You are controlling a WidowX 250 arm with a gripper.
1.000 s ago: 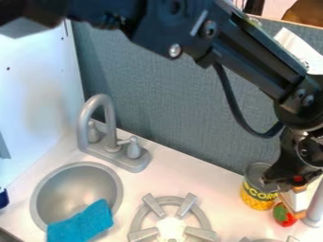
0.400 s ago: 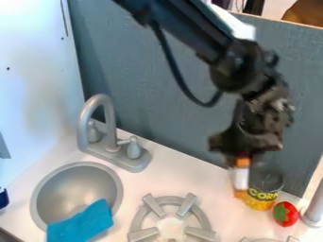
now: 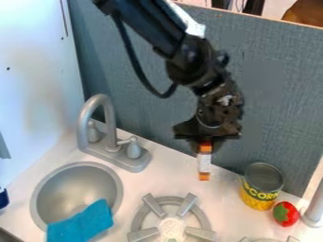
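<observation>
The black gripper [image 3: 205, 142] hangs over the back of the counter, between the faucet and the corn can. It is shut on a small upright bottle-like object [image 3: 205, 163] with orange ends and a white middle, which hangs below it. To the right of that object stands the corn can [image 3: 260, 186], closed at the top. A red toy strawberry or tomato with a green patch [image 3: 285, 214] lies just right of the can.
The grey faucet [image 3: 104, 127] stands behind the round sink [image 3: 77, 191] at left, with a blue cloth [image 3: 82, 224] over its front rim. A stove burner [image 3: 172, 228] is at front centre. A grey post [image 3: 314, 208] rises at right, and a grey-blue panel [image 3: 157, 118] stands behind the counter.
The gripper has swung left from beside the corn can and red toy, carrying the orange and white object with it. The can and the red toy are now fully uncovered.
</observation>
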